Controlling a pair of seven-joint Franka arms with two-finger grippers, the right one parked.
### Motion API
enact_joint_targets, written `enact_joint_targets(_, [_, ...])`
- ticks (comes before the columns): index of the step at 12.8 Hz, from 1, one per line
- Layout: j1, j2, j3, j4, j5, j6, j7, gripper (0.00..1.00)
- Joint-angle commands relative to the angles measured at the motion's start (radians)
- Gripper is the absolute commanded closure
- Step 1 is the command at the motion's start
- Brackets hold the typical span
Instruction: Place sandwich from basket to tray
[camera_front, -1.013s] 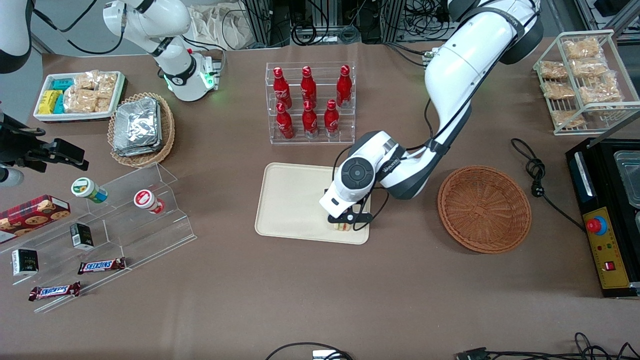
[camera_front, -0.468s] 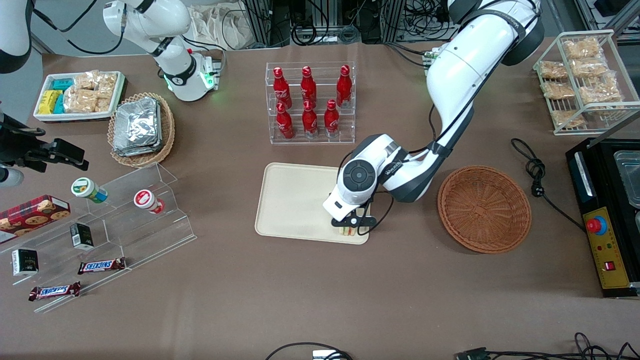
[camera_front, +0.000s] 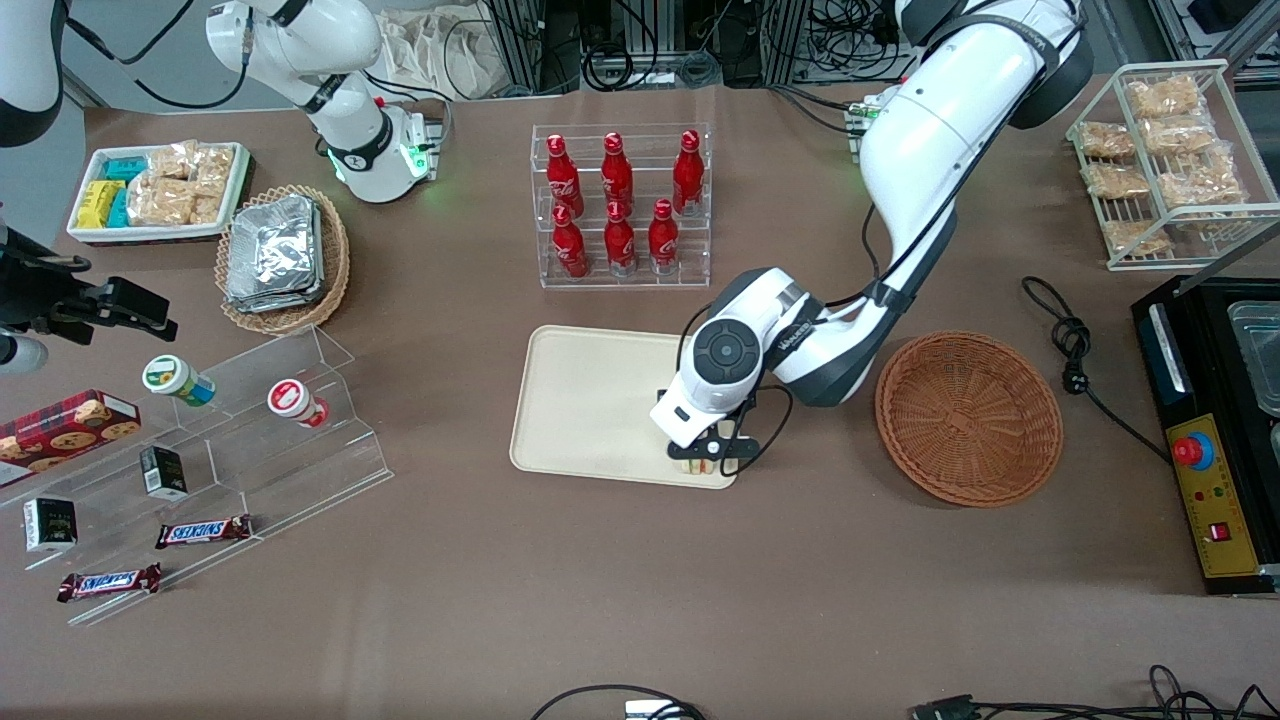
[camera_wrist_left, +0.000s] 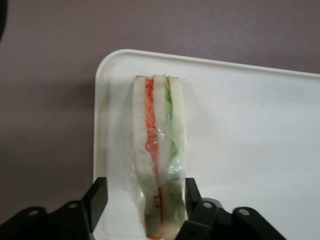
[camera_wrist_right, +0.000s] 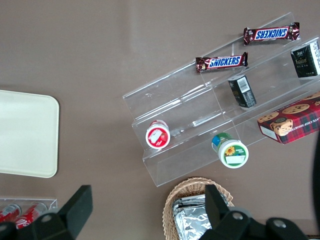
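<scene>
Sandwich (camera_wrist_left: 159, 155) stands on its long edge at a corner of the tray (camera_wrist_left: 250, 130), the corner nearest the front camera and nearest the basket (camera_front: 968, 416), which is bare. It sits close along the tray's rim, its 3 bread slices showing edge-on with an orange-red layer and a green layer between them, all under clear wrap.

Gripper (camera_wrist_left: 145, 197) straddles the sandwich's near end, fingers (camera_wrist_left: 96, 197) spread just wider than it; a thin gap shows on one side, so it looks released, not squeezed.

It should be light and soft: the bread will crush under a hard pinch, and the wrap looks slick. Any re-grip is best taken on the 2 broad bread faces, mid-length, with gentle pressure. Balanced on edge, it could tip over if a finger drags it during the lift away.
</scene>
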Motion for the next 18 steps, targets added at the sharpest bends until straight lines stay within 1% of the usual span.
enact_joint_targets(1, [0.043, -0.077, -0.004, -0.013, 0.018, -0.114, 0.008, 0.00])
enact_joint_targets(2, [0.047, -0.135, -0.004, -0.057, 0.018, -0.143, 0.008, 0.00])
enact_joint_targets(3, [0.062, -0.214, -0.002, -0.146, 0.018, -0.139, 0.011, 0.00])
enact_joint_targets(4, [0.124, -0.288, -0.008, -0.244, 0.017, -0.122, 0.055, 0.00])
enact_joint_targets(5, [0.178, -0.360, -0.015, -0.324, 0.014, -0.113, 0.150, 0.00])
enact_joint_targets(6, [0.207, -0.429, -0.015, -0.395, 0.009, -0.111, 0.216, 0.00])
enact_joint_targets(8, [0.321, -0.527, -0.015, -0.467, 0.003, -0.122, 0.328, 0.00])
enact_joint_targets(9, [0.347, -0.560, -0.012, -0.461, 0.001, -0.143, 0.392, 0.00])
enact_joint_targets(10, [0.384, -0.578, -0.007, -0.429, 0.001, -0.172, 0.410, 0.00])
enact_joint_targets(12, [0.491, -0.566, -0.009, -0.304, -0.006, -0.268, 0.424, 0.00])
enact_joint_targets(14, [0.543, -0.537, -0.009, -0.177, -0.010, -0.425, 0.506, 0.00])
enact_joint_targets(15, [0.572, -0.539, -0.009, -0.155, -0.023, -0.453, 0.544, 0.00])
enact_joint_targets(17, [0.644, -0.563, -0.007, -0.162, -0.161, -0.442, 0.545, 0.00])
enact_joint_targets(18, [0.681, -0.581, -0.009, -0.185, -0.196, -0.430, 0.545, 0.00])
